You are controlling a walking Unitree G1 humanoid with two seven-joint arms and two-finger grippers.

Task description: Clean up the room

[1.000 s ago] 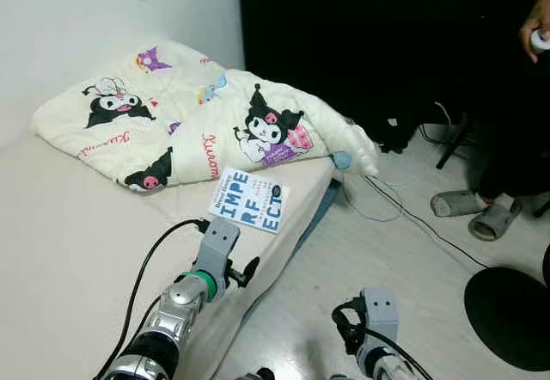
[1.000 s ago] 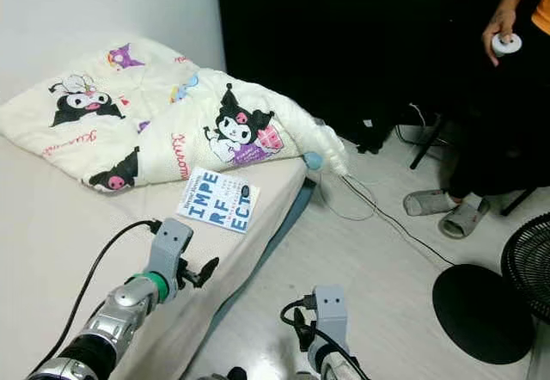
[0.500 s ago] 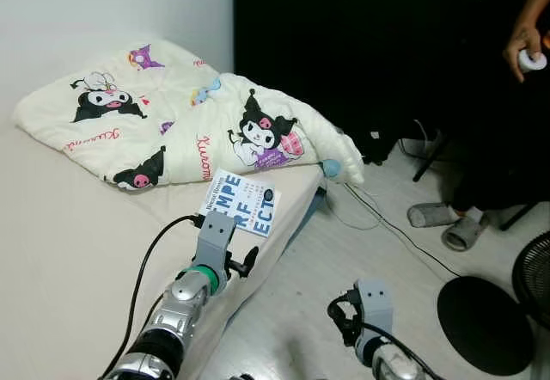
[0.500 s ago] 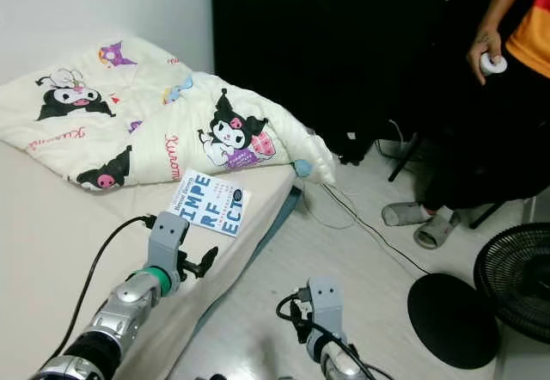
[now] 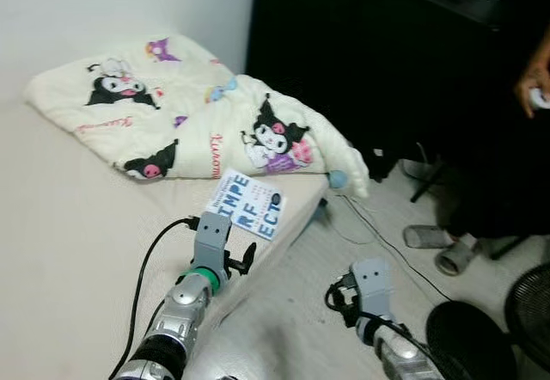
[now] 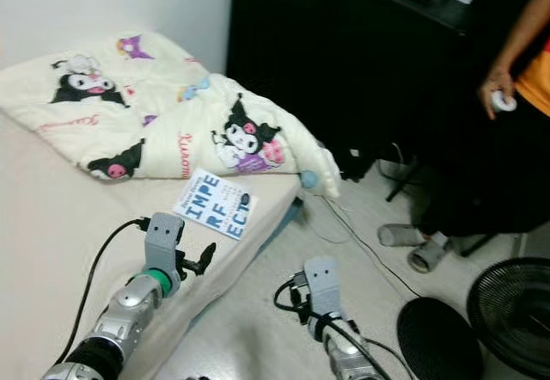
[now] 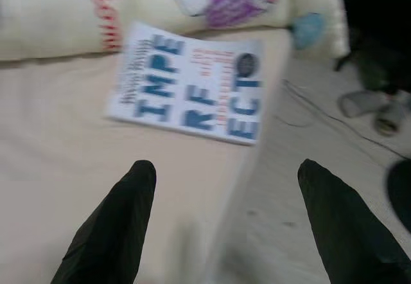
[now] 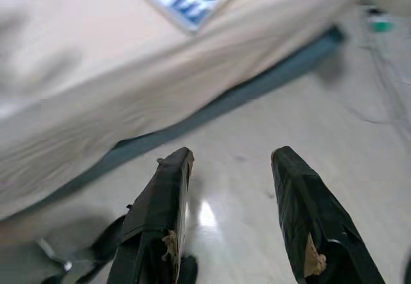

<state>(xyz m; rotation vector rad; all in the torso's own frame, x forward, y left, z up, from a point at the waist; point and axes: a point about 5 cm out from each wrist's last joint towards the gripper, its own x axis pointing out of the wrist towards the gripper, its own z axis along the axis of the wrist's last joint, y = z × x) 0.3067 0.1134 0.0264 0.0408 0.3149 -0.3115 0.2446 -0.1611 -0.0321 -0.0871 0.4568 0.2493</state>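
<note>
Book (image 5: 245, 205) lying flat on the bed (image 5: 60, 225), near the edge, just below the folded blanket (image 5: 189, 113): a thin white paperback with big blue letters on its cover, and likely the thing to tidy here. It looks light and somewhat bendy, with a smooth cover that may slide on the sheet. Lying flush on soft bedding, it gives the fingers little to get under. The corner nearest the bed edge seems the best place to take hold, one finger pressing into the mattress to slip beneath it, or the book could be nudged until it overhangs the edge and then pinched by the spine.

The left gripper (image 7: 221, 213) hovers over the bed just short of the book, fingers spread wide and holding nothing. The right gripper (image 8: 228, 207) hangs low over the floor (image 5: 292, 328) beside the bed, its fingers also apart and empty.

Cables (image 5: 387, 225) trail across the floor toward dark furniture (image 5: 361, 53). A person stands at the right, a slippered foot (image 5: 455, 255) on the floor and a hand (image 6: 498, 88) holding a small white object. A fan (image 6: 516, 311) stands nearby.
</note>
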